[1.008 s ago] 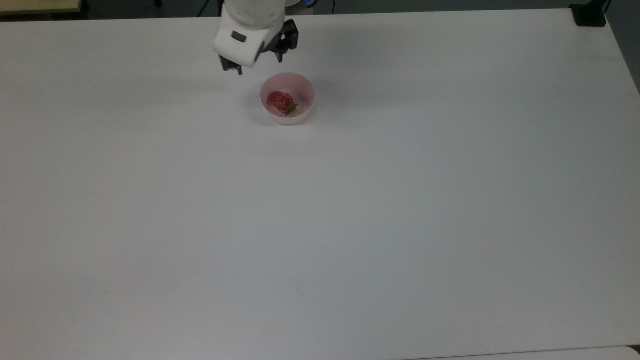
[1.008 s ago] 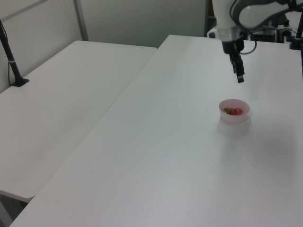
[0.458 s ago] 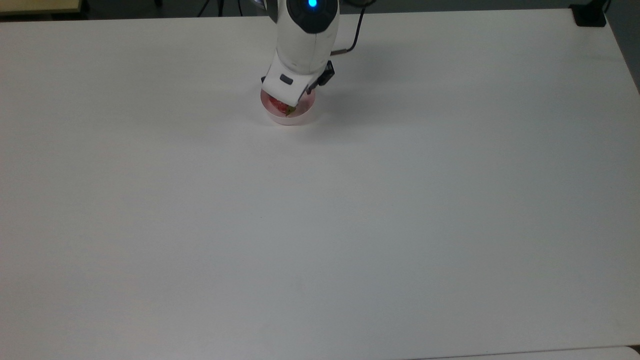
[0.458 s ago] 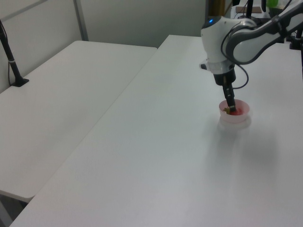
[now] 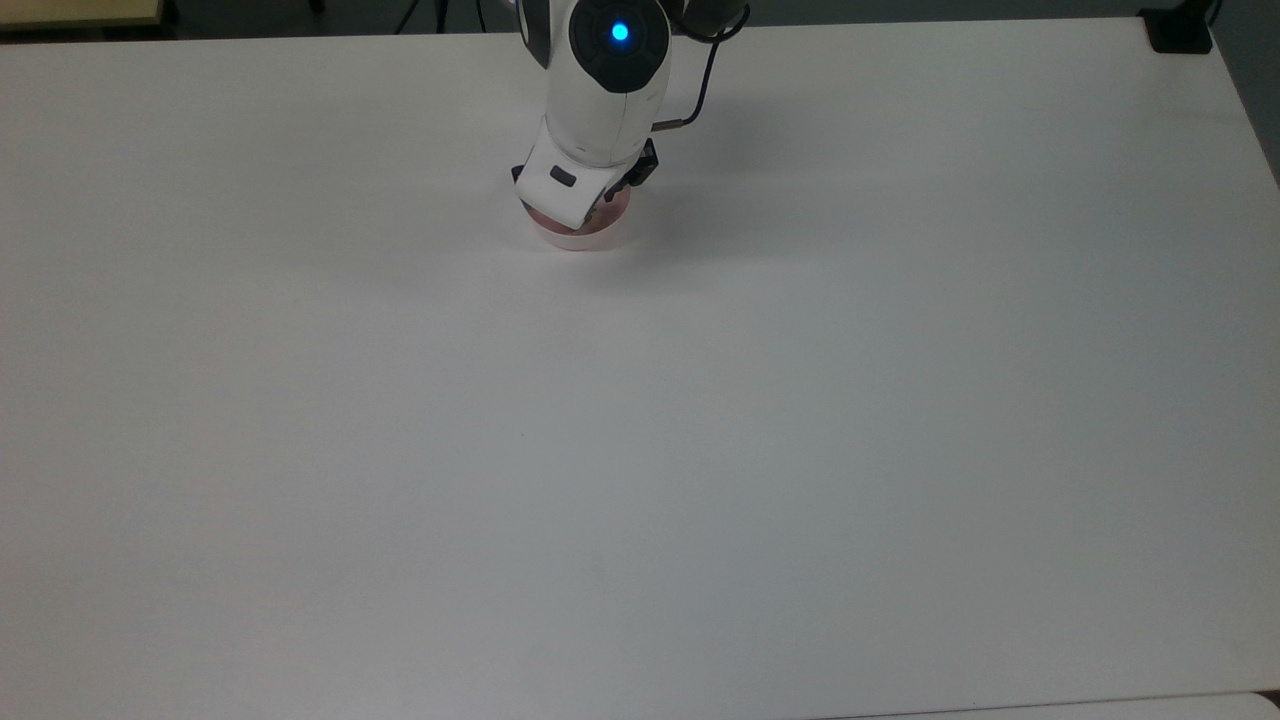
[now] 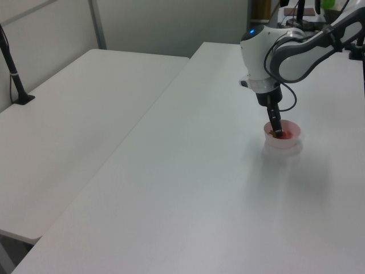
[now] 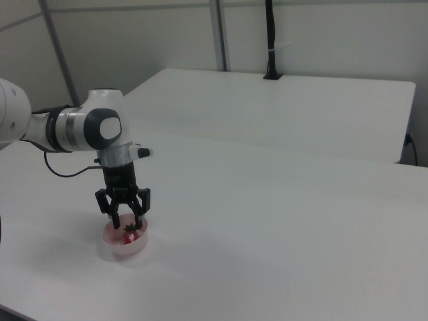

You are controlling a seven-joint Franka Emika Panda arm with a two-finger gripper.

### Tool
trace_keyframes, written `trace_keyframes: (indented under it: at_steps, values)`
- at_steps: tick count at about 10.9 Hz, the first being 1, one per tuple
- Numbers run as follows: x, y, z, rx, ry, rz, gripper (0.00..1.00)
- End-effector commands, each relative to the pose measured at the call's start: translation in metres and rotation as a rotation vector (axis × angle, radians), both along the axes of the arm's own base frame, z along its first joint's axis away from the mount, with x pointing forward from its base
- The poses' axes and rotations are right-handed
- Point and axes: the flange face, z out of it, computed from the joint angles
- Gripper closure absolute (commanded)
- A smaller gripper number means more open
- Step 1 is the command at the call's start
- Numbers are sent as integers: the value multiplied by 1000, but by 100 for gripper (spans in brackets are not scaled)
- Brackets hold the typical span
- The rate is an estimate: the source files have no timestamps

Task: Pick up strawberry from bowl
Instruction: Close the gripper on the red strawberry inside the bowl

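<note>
Clearance around the bowl [image 7: 125, 246]

White table [image 5: 700, 450]: bare on every side of the bowl. Access from above taken by the gripper [image 7: 126, 223], fingers spread and lowered inside the rim either side of the strawberry [image 7: 130, 236]; bowl wall encloses both.

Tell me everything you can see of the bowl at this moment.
The bowl is small, round and pale pink, with plain smooth sides that look like plastic. It stands upright on the white table, near the top view's upper edge. A red strawberry with a green cap lies inside it. The gripper reaches down into its mouth with a finger on either side of the berry. In the top view the arm covers most of the bowl, leaving its near rim showing.
</note>
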Motion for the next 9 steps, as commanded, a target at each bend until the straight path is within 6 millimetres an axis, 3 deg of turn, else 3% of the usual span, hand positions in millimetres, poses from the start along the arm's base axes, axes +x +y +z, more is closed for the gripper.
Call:
trace_keyframes:
  at_steps: [1, 7, 8, 9]
  values:
    - [-9, -9, -9, -53, 10, 14, 36]
    - [-17, -7, -29, -62, 44, 22, 34]
    - [-17, -5, -33, -62, 48, 24, 36]
    - [-17, -5, -33, -63, 46, 22, 46]
